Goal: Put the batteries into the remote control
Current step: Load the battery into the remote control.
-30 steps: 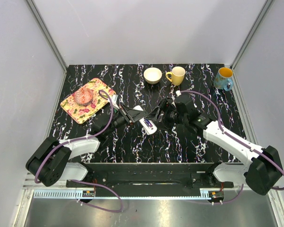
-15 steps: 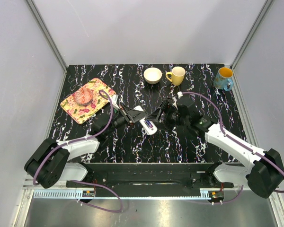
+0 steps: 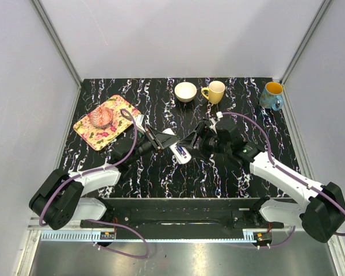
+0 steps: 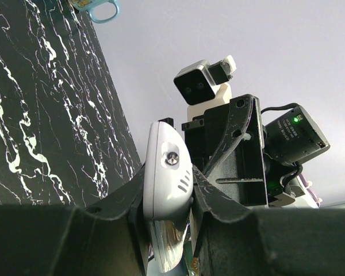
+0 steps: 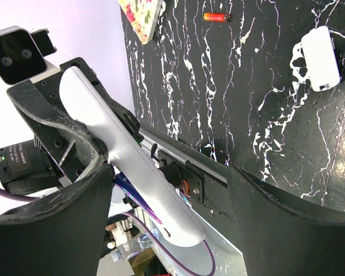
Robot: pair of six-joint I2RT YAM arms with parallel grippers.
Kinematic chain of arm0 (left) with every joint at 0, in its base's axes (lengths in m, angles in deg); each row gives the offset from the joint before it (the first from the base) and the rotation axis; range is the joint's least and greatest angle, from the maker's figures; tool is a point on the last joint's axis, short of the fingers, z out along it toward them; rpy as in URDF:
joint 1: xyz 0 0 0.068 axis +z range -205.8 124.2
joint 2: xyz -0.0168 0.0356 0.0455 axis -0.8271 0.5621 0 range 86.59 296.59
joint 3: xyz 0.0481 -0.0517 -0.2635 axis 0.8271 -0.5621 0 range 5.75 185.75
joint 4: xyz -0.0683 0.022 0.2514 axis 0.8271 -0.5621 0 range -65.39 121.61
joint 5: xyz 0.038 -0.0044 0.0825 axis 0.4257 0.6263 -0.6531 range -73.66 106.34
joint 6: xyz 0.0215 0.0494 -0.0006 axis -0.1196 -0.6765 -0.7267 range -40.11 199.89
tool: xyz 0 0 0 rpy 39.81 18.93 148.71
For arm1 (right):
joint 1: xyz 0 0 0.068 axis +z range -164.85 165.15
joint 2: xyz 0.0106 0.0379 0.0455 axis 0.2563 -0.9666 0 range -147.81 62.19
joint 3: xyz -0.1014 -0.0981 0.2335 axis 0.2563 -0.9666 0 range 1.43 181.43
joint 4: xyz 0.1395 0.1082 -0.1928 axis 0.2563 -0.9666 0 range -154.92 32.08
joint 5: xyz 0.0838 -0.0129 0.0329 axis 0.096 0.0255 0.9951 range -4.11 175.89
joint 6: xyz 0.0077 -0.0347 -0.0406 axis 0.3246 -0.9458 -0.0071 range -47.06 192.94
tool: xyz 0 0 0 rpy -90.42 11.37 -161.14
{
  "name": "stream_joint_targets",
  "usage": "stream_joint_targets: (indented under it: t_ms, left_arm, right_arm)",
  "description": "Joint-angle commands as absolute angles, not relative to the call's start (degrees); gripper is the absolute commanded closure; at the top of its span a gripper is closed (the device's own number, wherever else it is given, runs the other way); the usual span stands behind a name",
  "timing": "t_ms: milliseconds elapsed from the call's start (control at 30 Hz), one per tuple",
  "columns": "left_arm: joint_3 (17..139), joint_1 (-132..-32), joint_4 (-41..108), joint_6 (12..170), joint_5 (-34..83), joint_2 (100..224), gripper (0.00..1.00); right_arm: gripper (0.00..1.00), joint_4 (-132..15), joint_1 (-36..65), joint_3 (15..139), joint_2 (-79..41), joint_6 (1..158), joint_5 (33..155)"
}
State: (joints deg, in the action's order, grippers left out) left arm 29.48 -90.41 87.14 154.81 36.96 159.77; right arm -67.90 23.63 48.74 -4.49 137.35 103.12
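My left gripper (image 3: pixel 158 141) is shut on one end of the slim white remote control (image 3: pixel 176 148) and holds it off the table near the middle; its jaws clamp the remote's sides in the left wrist view (image 4: pixel 168 190). My right gripper (image 3: pixel 191 141) is open, with its fingers on either side of the remote's other end (image 5: pixel 132 167); one finger (image 5: pixel 63 213) touches the remote. A blue battery (image 5: pixel 129 190) lies along the remote's open side. An orange battery (image 5: pixel 215 16) and a small white rounded plastic piece (image 5: pixel 322 57) lie on the table.
A flowered tray (image 3: pixel 103 123) with a pink object sits at the left. A cream bowl (image 3: pixel 186 91), a yellow mug (image 3: pixel 214 91) and a blue mug (image 3: pixel 272 95) stand along the back edge. The table is black marble with white walls on three sides.
My right arm has shifted slightly right and toward the near edge, fingers still at the remote's end. The left gripper still holds the remote in the same place.
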Motion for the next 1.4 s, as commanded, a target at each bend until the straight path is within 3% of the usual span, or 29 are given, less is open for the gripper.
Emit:
stream_joint_targets:
  t_ms: [0, 1367]
  left_arm:
    - [34.8, -89.4, 95.5, 157.0, 35.1, 156.5, 1.00]
    - [38.8, -87.4, 93.5, 157.1, 35.9, 155.8, 1.00]
  right_arm:
    - [0.18, -72.5, 23.2, 46.4, -3.6, 135.9, 103.2]
    - [0.19, -72.3, 23.2, 41.4, -2.4, 134.6, 103.6]
